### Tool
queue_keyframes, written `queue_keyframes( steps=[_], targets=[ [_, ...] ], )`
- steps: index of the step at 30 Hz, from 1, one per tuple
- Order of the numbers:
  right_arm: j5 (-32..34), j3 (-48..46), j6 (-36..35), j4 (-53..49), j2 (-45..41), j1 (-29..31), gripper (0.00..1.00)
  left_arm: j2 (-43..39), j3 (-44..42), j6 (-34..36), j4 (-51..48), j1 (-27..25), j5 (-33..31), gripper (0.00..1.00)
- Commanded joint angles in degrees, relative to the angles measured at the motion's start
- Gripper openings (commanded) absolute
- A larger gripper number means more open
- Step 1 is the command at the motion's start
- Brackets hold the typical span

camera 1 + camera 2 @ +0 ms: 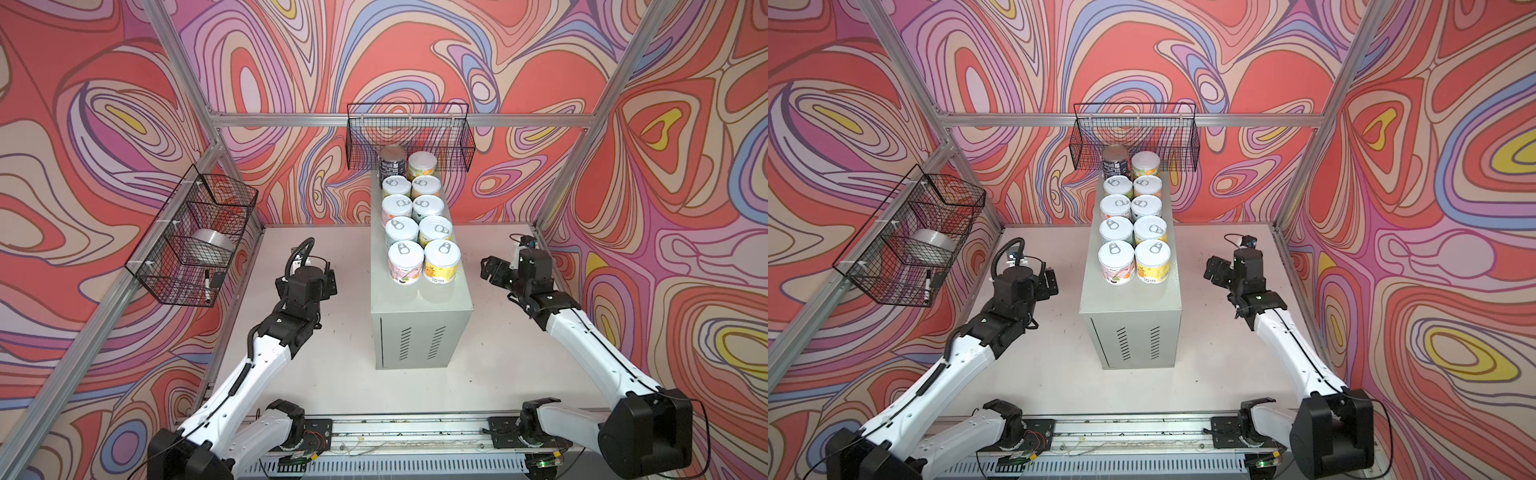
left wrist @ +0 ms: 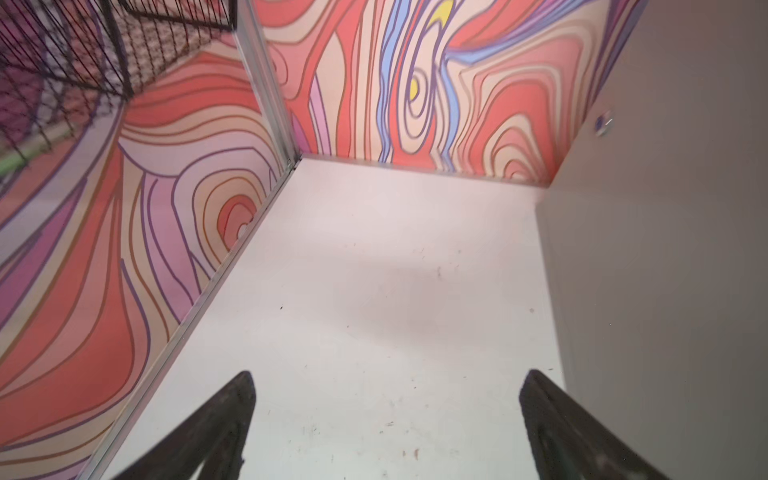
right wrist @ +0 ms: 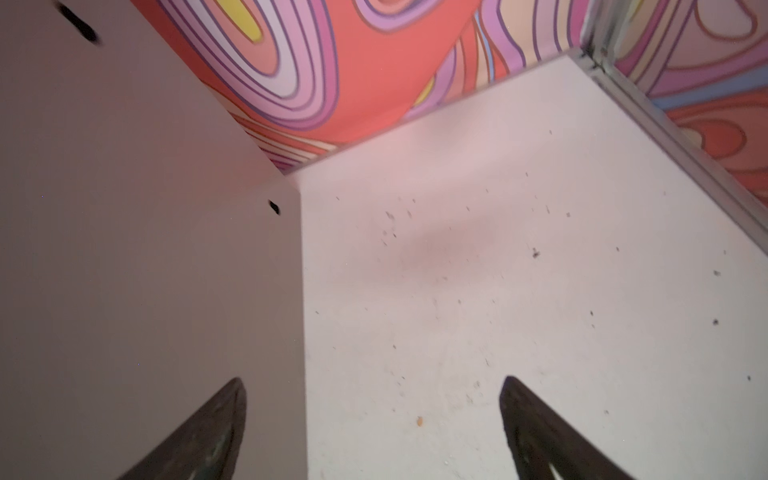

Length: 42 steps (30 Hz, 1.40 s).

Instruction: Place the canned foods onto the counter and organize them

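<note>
Several canned foods stand in two neat rows on the glossy top of the counter, a tall grey cabinet, in both top views. Nearest the front are a pink-labelled can and a yellow-labelled can. A dark navy can is at the back. My left gripper hangs open and empty left of the counter, over the white tabletop. On the counter's other side my right gripper is also open and empty. The counter's side wall shows in each wrist view.
A black wire basket on the left wall holds a silver tape roll and a marker. Another wire basket hangs on the back wall just behind the cans. White tabletop surrounds the counter, bounded by aluminium frame rails.
</note>
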Motion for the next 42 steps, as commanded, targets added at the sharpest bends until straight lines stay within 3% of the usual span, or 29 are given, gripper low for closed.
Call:
queue_keyframes(
  steps=[1, 4, 8, 11, 12, 13, 14, 16, 20, 23, 26, 28, 30, 36, 39, 41, 42],
  targets=[
    [3.87, -4.26, -1.18, 15.69, -1.53, -0.02, 0.99, 0.55, -5.07, 5.36, 16.05, 1.49, -4.10, 1.00],
    [6.18, -4.21, -2.49, 14.53, -1.06, -0.07, 0.98, 2.51, -10.63, 5.80, 23.31, 3.79, -6.15, 1.00],
    [6.67, -3.84, -4.61, 15.54, -0.59, -0.01, 0.98, 7.99, -18.32, 3.14, 33.44, 9.05, -3.73, 1.00],
    [6.79, -3.72, -6.17, 15.74, -0.46, -0.04, 0.99, 14.65, -21.67, 7.18, 42.53, 11.92, -3.88, 1.00],
    [7.00, -3.89, -6.66, 15.94, -0.39, 0.00, 0.99, 16.44, -20.93, 8.12, 44.45, 12.48, -6.64, 1.00],
    [6.87, -4.28, -7.27, 16.72, -0.29, -0.06, 0.98, 16.88, -20.38, 9.26, 44.08, 13.38, -5.44, 1.00],
    [6.60, -5.02, -7.81, 17.98, -0.12, -0.01, 0.98, 17.63, -20.26, 11.16, 45.31, 15.29, -0.03, 1.00],
    [6.81, -6.80, -8.84, 20.72, 0.19, 0.05, 0.98, 18.20, -17.06, 9.71, 38.06, 17.60, 4.70, 0.99],
    [12.94, -9.72, -12.58, 25.63, 2.13, -0.05, 0.98, 16.02, -20.13, 10.49, 41.60, 18.05, 10.54, 0.97],
    [16.49, -8.87, -16.84, 23.46, 2.06, -0.08, 0.98, 16.12, -24.75, 7.07, 52.04, 18.73, 15.61, 0.99],
    [18.01, -9.69, -19.30, 24.90, 2.53, -0.04, 0.98, 25.29, -24.61, 9.04, 62.39, 18.89, 18.85, 0.97],
    [19.16, -12.86, -20.20, 31.35, 4.13, -0.06, 0.98, 26.95, -21.40, 8.98, 56.20, 18.69, 19.54, 0.97],
    [18.94, -16.97, -21.31, 40.57, 7.14, -0.07, 0.98, 28.06, -21.95, 9.00, 58.99, 18.66, 19.67, 1.00],
    [19.50, -23.66, -23.93, 71.33, 25.69, -0.07, 0.98, 27.75, -21.68, 8.97, 57.81, 18.70, 19.83, 1.00],
    [16.89, -22.91, -22.57, 68.49, 25.81, -1.09, 0.98, 27.80, -21.70, 9.02, 58.00, 18.67, 19.86, 1.00],
    [13.21, -24.72, -23.65, 76.35, 29.98, -2.15, 0.98, 27.84, -21.79, 9.12, 58.23, 18.70, 19.87, 1.00],
    [15.50, -24.58, -24.39, 78.71, 31.45, -1.48, 0.99, 27.78, -21.76, 9.11, 58.13, 18.67, 19.91, 1.00]
  ],
)
